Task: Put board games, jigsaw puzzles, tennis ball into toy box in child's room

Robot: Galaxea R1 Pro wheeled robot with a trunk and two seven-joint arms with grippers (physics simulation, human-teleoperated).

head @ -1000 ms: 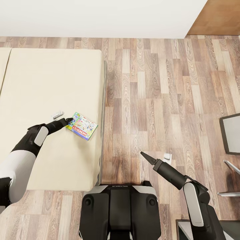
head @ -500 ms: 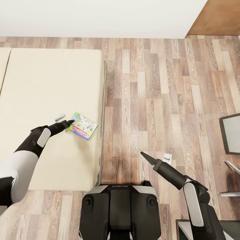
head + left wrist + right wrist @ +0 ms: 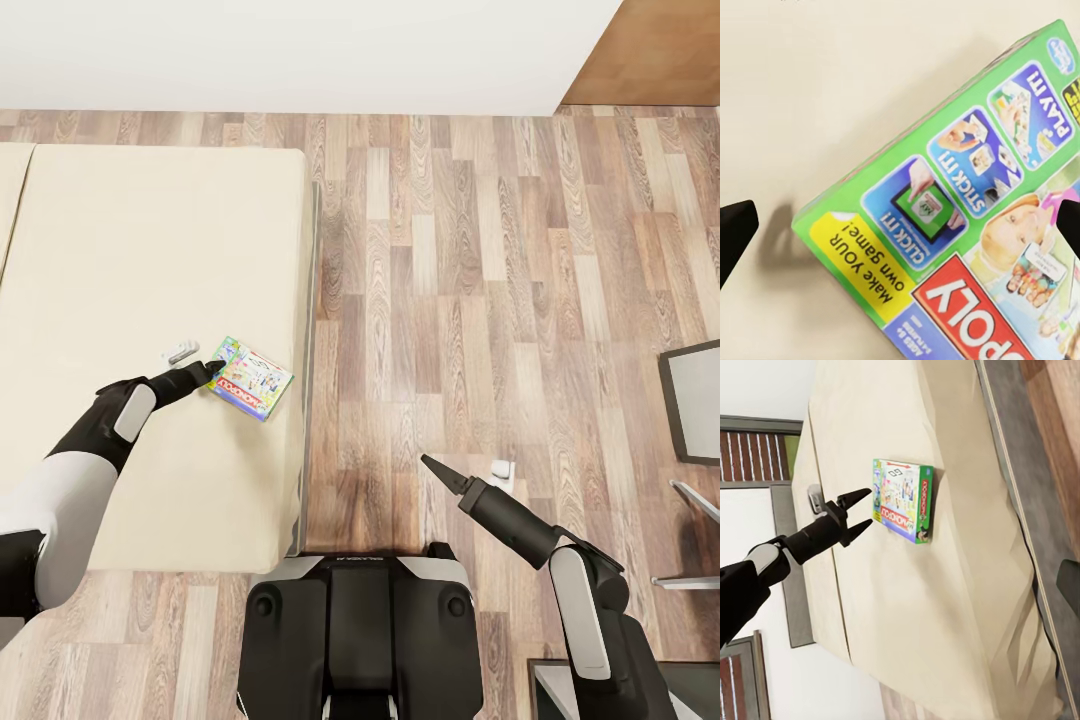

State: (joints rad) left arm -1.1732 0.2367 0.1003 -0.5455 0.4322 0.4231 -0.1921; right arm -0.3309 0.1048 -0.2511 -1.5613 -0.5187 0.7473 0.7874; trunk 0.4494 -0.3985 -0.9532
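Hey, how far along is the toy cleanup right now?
Nothing looks packed yet. In hand: the left pincer, jaws open, is at the edge of the green board game, which lies flat on the bed, not yet gripped. The right pincer hangs idle over the floor. Left: gripping this game, carrying it to the toy box, and all the other toys.

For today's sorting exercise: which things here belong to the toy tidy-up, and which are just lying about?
Job: green-edged Monopoly board game box; cream-beige bed under it; open left gripper reaching for it.

Lying about: small white-grey object on bed; small white object on wood-plank floor.
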